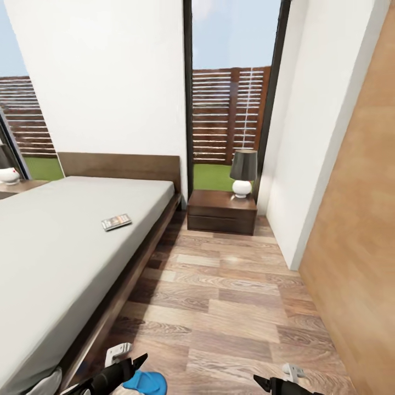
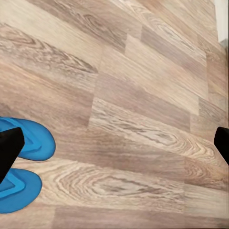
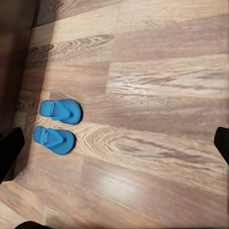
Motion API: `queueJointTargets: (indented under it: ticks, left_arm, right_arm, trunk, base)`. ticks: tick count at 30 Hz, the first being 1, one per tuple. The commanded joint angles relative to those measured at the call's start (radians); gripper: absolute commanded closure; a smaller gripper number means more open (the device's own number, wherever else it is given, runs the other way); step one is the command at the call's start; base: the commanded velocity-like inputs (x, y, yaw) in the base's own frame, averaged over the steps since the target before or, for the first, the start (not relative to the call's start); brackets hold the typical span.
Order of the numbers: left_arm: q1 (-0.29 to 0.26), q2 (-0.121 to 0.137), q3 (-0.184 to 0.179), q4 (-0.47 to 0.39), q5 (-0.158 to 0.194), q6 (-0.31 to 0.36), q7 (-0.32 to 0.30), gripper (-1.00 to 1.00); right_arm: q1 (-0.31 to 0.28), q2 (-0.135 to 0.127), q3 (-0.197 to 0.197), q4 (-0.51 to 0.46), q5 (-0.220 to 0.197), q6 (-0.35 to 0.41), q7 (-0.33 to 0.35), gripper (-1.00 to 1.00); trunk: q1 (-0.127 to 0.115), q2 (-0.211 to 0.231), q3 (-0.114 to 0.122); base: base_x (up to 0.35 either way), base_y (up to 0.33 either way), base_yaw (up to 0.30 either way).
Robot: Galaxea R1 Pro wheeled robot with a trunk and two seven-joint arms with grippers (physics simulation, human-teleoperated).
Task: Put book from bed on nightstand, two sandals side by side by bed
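Note:
The book lies flat on the grey mattress of the bed, near its right edge. A dark-brown nightstand stands beside the headboard, under the window. Two blue sandals lie side by side on the wood floor, close to the bed frame. They also show in the left wrist view, and one sandal shows at the head view's bottom edge. My left gripper hangs open over the floor beside them. My right gripper is open above the floor, holding nothing.
A dark-shaded lamp with a white base takes up the right part of the nightstand's top. A second cabinet with a white lamp stands beyond the bed's far side. A white wall and a wooden panel bound the floor strip on the right.

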Motion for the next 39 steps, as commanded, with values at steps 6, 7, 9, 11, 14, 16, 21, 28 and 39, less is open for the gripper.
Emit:
queueJointTargets:
  ticks: [6, 7, 9, 11, 14, 16, 21, 28, 39]
  left_arm:
    - [0.0, 0.0, 0.002, 0.0, 0.007, 0.004, -0.005, -1.0]
    - [0.0, 0.0, 0.002, 0.0, 0.007, 0.004, -0.005, -1.0]
    - [0.0, 0.0, 0.002, 0.0, 0.007, 0.004, -0.005, -1.0]
    - [0.0, 0.0, 0.002, 0.0, 0.007, 0.004, -0.005, -1.0]
    - [0.0, 0.0, 0.002, 0.0, 0.007, 0.004, -0.005, -1.0]
    - [0.0, 0.0, 0.002, 0.0, 0.007, 0.004, -0.005, -1.0]
    - [0.0, 0.0, 0.002, 0.0, 0.007, 0.004, -0.005, -1.0]
    - [0.0, 0.0, 0.002, 0.0, 0.007, 0.004, -0.005, -1.0]
    - [0.0, -0.001, 0.002, 0.0, 0.007, 0.004, 0.049, -1.0]
  right_arm:
    - [-0.001, 0.0, -0.002, 0.001, -0.002, 0.0, 0.004, -1.0]
    - [-0.001, 0.0, -0.002, 0.001, -0.002, 0.0, 0.004, -1.0]
    - [-0.001, 0.0, -0.002, 0.001, -0.002, 0.0, 0.004, -1.0]
    - [-0.001, 0.0, -0.002, 0.001, -0.002, 0.0, 0.004, -1.0]
    - [-0.001, 0.0, -0.002, 0.001, -0.002, 0.0, 0.004, -1.0]
    - [-0.001, 0.0, -0.002, 0.001, -0.002, 0.0, 0.004, -1.0]
    - [-0.001, 0.0, -0.002, 0.001, -0.002, 0.0, 0.004, -1.0]
    - [-0.001, 0.0, -0.002, 0.001, -0.002, 0.0, 0.004, -1.0]
    - [-0.001, 0.0, -0.002, 0.001, -0.002, 0.0, 0.004, -1.0]
  trunk:
    - [0.0, 0.0, -0.001]
    - [0.0, 0.0, -0.001]
    - [0.0, 0.0, -0.001]
    - [0.0, 0.0, -0.001]
    - [0.0, 0.0, -0.001]
    - [0.0, 0.0, -0.001]
    - [0.0, 0.0, -0.001]
    - [0.0, 0.0, -0.001]
    - [0.0, 0.0, -0.001]
  base:
    - [0.0, 0.0, -0.221]
    - [0.0, 0.0, -0.218]
    - [0.0, 0.0, -0.217]
    - [0.0, 0.0, -0.215]
    - [0.0, 0.0, -0.212]
    - [0.0, 0.0, -0.21]
    - [0.0, -0.005, -0.106]
    - [0.082, -0.183, -0.008]
    - [0.111, -0.163, -0.089]
